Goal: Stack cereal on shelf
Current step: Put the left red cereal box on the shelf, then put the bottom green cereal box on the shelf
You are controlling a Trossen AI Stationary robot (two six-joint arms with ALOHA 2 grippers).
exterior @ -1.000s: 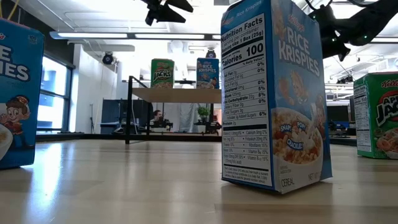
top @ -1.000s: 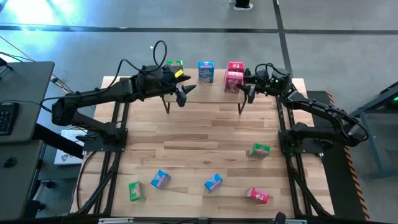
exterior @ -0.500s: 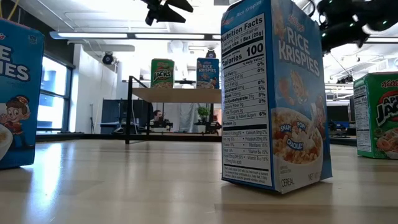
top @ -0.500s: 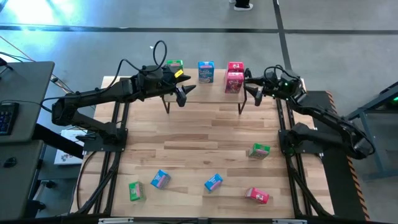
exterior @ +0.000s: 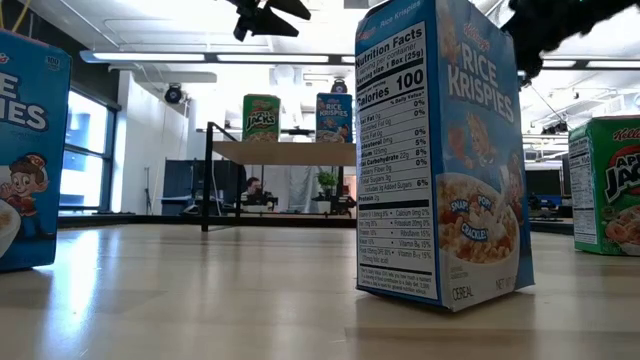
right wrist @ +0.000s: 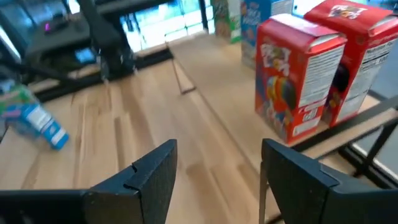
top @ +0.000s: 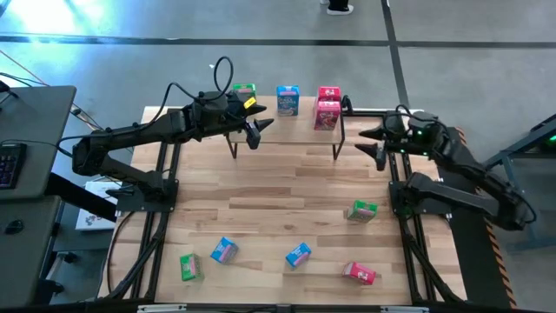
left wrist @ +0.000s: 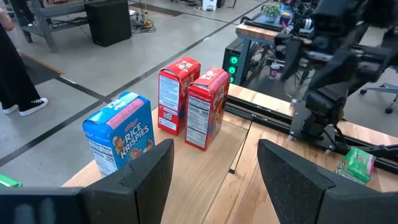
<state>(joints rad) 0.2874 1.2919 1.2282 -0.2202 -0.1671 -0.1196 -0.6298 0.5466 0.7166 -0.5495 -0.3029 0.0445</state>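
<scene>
Red cereal boxes [top: 327, 114] stand together at the shelf [top: 295, 126] end. Right end effector [top: 375, 144] hangs open beside it; left end effector [top: 257, 129] hovers open, empty.

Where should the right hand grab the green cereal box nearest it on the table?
Green cereal box lies flat on the table, long axis roughly left-right. Likely best: right hand, open, comes straight down and pinches the two long side faces mid-length.
</scene>
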